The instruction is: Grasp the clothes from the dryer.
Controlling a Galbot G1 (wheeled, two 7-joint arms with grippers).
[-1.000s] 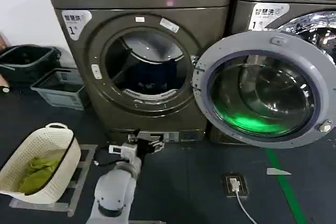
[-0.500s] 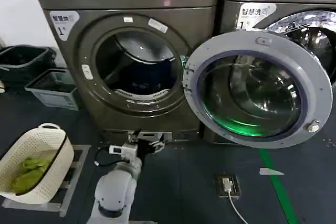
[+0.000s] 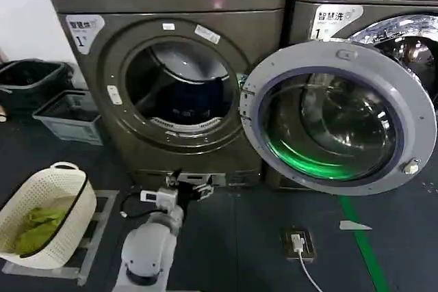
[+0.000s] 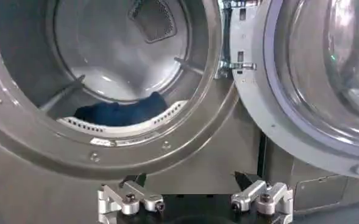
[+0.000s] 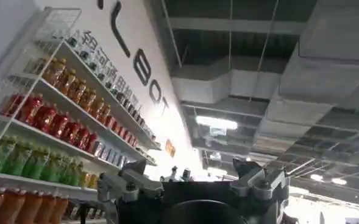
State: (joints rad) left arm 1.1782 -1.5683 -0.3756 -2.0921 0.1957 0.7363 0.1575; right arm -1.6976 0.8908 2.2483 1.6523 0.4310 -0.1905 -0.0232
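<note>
One bundle: the clothes (image 4: 121, 112), a small heap of dark navy fabric, lie on the floor of the drum toward its front, just behind the perforated inner lip; in the head view they show as a dark patch low in the opening (image 3: 195, 104).
Dryer: the dryer (image 3: 102, 128), bronze-grey with a white "1" sticker, stands with its porthole fully exposed and the drum otherwise bare.
Door: the grey-rimmed glass door (image 3: 340, 116) is swung wide to the robot's right, well clear of the opening and covering the front of the neighbouring machine.
Left gripper: the left gripper (image 3: 189, 184) sits low in front of the dryer's base, below the porthole and outside the drum; in its wrist view (image 4: 194, 201) the fingers stand spread apart with nothing between them, pointed at the opening.
Right gripper: the right gripper (image 5: 194, 182) is parked away from the work, aimed up toward a ceiling and a shelf of bottles; its fingers are also apart and hold nothing.
Step in hand: the approach, by my reading; the door is already out of the way and no fabric is touched yet.
Next move calls for: raising the left gripper to clear the porthole's lower rim, reaching in over the lip, then dropping onto the bundle before closing, keeping to the hinge-free side of the opening.
Nearby: a white basket (image 3: 82, 189) holding yellow-green cloth (image 3: 37, 227) stands on the floor to the robot's left.
</note>
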